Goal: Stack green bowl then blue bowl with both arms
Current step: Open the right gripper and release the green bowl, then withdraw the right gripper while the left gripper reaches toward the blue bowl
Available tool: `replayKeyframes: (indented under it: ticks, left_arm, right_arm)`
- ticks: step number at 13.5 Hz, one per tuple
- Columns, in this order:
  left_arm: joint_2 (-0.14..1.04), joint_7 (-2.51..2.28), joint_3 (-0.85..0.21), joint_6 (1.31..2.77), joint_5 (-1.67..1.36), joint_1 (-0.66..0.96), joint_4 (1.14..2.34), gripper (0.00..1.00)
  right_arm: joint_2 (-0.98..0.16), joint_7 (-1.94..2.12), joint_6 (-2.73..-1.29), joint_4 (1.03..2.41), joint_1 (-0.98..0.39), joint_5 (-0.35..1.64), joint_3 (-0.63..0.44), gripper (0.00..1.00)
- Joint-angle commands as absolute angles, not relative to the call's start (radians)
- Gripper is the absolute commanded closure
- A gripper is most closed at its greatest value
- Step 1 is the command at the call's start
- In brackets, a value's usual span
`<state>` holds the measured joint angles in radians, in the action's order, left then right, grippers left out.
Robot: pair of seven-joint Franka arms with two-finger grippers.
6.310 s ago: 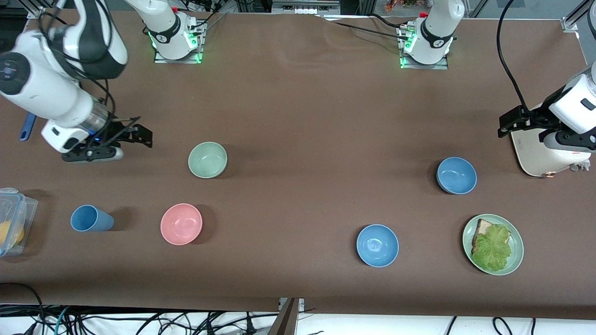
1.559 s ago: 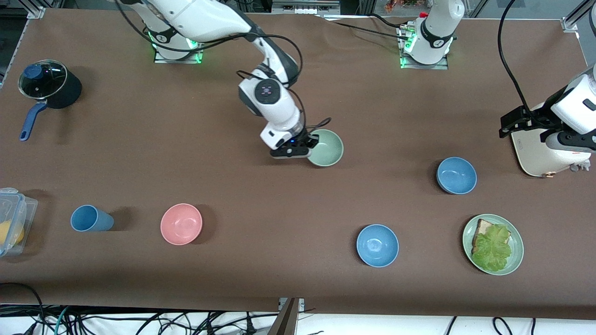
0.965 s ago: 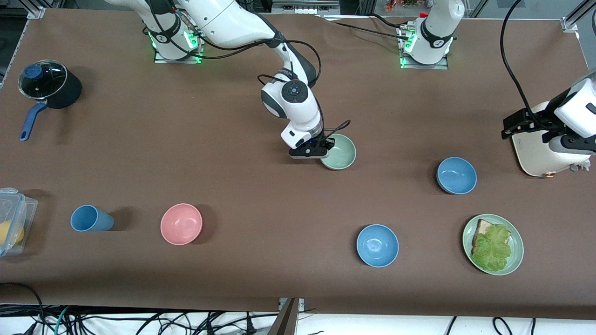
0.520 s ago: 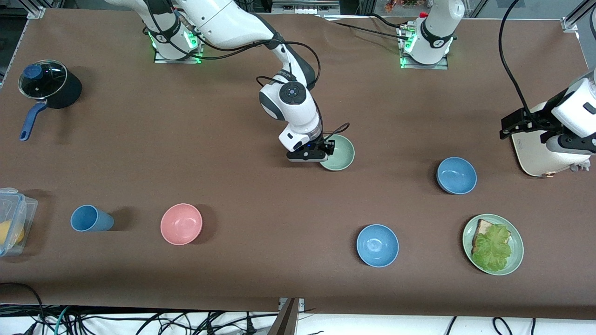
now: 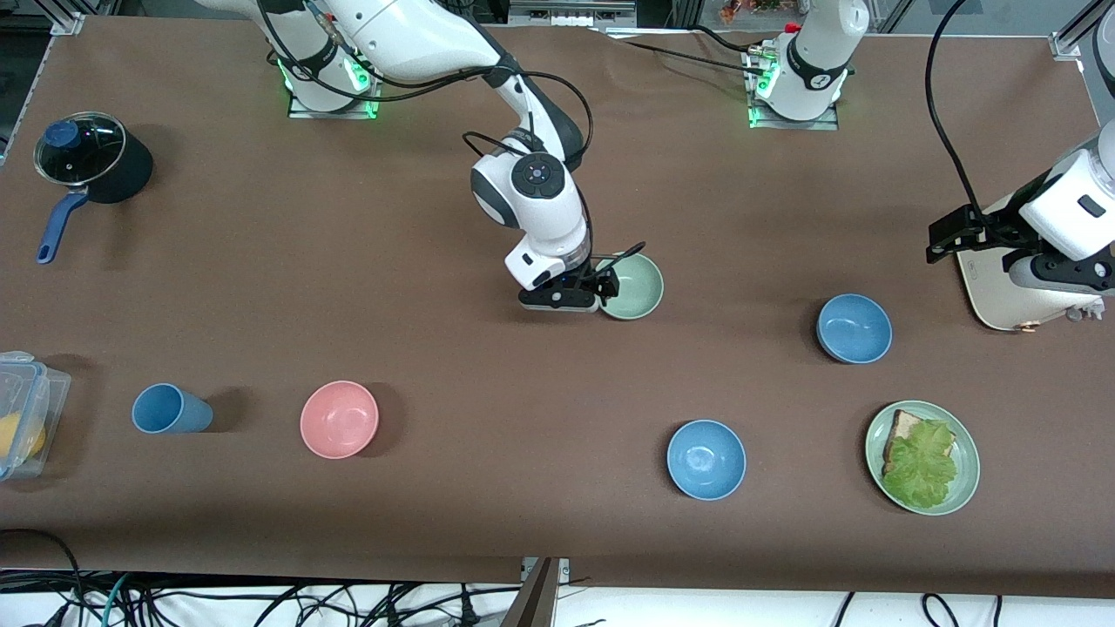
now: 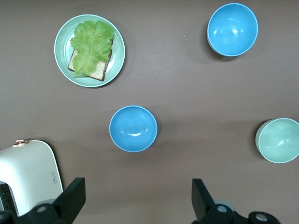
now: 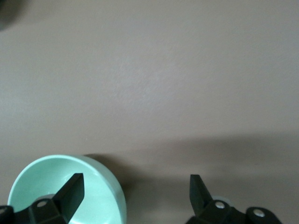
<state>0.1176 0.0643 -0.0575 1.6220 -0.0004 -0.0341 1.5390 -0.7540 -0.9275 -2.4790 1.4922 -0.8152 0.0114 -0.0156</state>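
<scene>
The green bowl stands upright on the table's middle; it also shows in the right wrist view and the left wrist view. My right gripper is open and empty, just beside the bowl's rim toward the right arm's end; in its own view one finger overlaps the bowl. Two blue bowls stand toward the left arm's end, one farther from the front camera and one nearer. My left gripper waits open and empty, high over the toaster.
A green plate with bread and lettuce lies near the blue bowls. A pink bowl, a blue cup and a clear box stand toward the right arm's end, with a lidded black pot.
My right gripper carried the green bowl to the middle of the table, set it down and opened. The left arm barely shifted.
</scene>
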Motion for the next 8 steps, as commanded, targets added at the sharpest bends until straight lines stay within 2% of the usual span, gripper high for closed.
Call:
replayKeyframes:
  ticks: [1, 6, 8]
  left_arm:
    - [0.135, 0.071, -0.054, 1.597, -0.009, -0.029, 1.497, 0.0]
    - [0.141, 0.072, -0.091, 1.566, -0.012, -0.005, 1.494, 0.0]
    - [0.143, 0.078, -0.087, 1.476, -0.012, -0.02, 1.502, 0.0]
  right_arm:
    - [-0.712, -0.875, -2.415, 1.499, -0.784, -0.006, -0.012, 0.0]
    - [-0.614, -0.694, -2.26, 1.516, -0.694, 0.005, -0.011, 0.0]
    - [-0.563, -0.626, -2.194, 1.537, -0.661, 0.009, -0.011, 0.0]
